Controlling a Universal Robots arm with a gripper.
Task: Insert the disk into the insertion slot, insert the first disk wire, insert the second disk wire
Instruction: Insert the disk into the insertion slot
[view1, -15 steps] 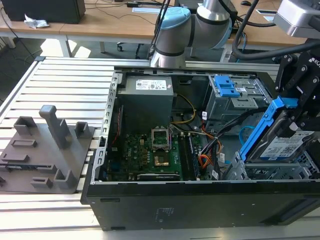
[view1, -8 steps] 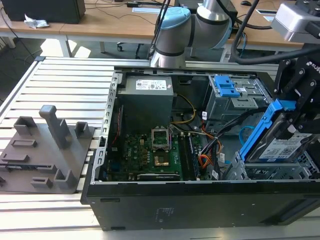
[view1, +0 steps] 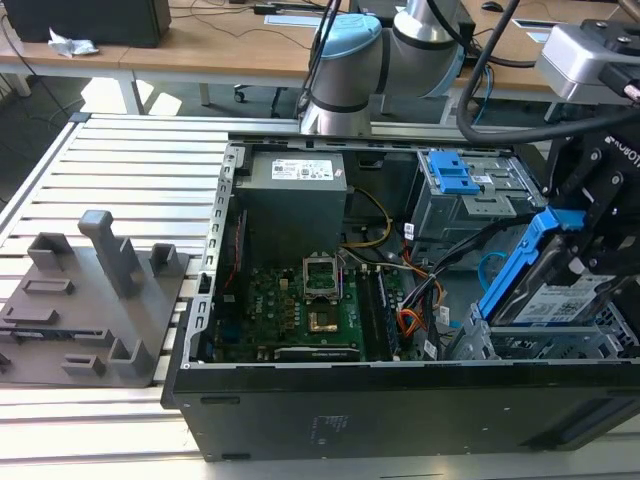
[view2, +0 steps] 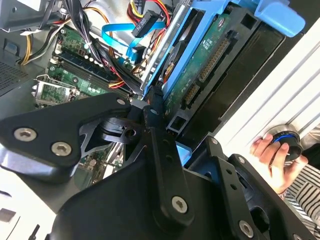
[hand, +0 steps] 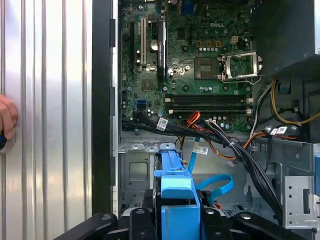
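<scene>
The disk (view1: 565, 295), clipped in its blue carrier frame (view1: 520, 260), is between the gripper's fingers at the end of the open computer case (view1: 330, 410) on the exterior view's right. It stands tilted. Its long axis runs steeply, with the upper end at the gripper and the lower end down at the mouth of the insertion slot (view1: 545, 345), the grey perforated cage directly beneath. The lower edge appears to sit at or just inside the cage rim; how deep cannot be told. The disk is not level and not yet seated.

The gripper (hand: 179, 212) is part open around the carrier's upper end, with one black finger on either side of the blue frame in the first wrist view. In the second wrist view a finger (view2: 155, 115) bears against the frame edge, and the disk's green circuit side (view2: 210, 55) faces the camera.

Judgement: the gripper is at the disk's end, so the disk extends straight away from the fingers toward the cage. Insertion turns on bringing that axis in line with the opening.

The second disk wire (hand: 220, 182), light blue, loops just beside the cage; where its ends connect cannot be made out. A black cable bundle (hand: 235, 150) runs between the cage and the motherboard (hand: 190, 65). Outside the case, a person's hand (view2: 270, 152) rests on a blue-ringed knob (view2: 286, 141) by the slatted table (view1: 130, 150).
</scene>
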